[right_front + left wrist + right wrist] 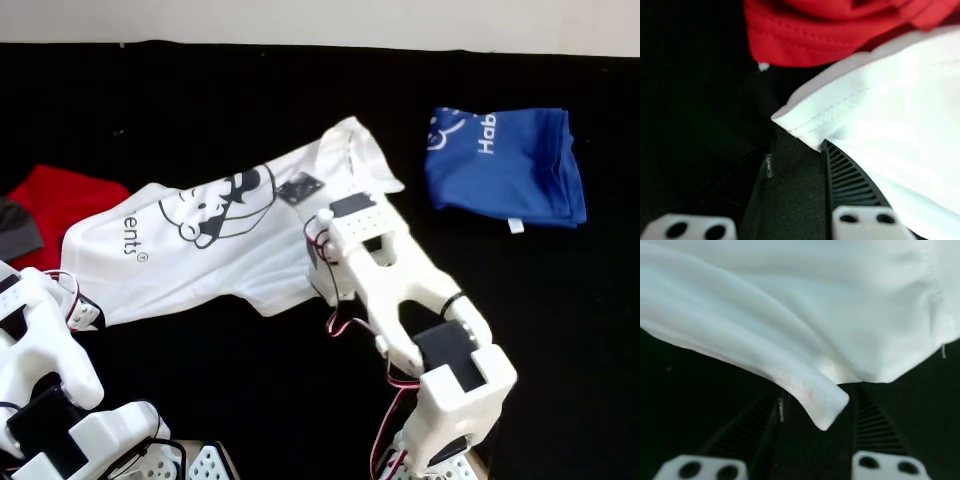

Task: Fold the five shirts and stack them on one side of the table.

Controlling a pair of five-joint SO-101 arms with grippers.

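Left gripper and right gripper, jaws apart, are sitting at the edge of the white shirt — red shirt crowding it at nine o'clock, blue shirt at three.

white arm shells, black servos, red-white-black cables, ribbed black fingers

White shirt spread on the black counter, print upward. Red shirt touches its left end; the folded blue shirt lies well apart to its right. Left arm stands at its lower left corner; right arm overlaps its lower right edge.
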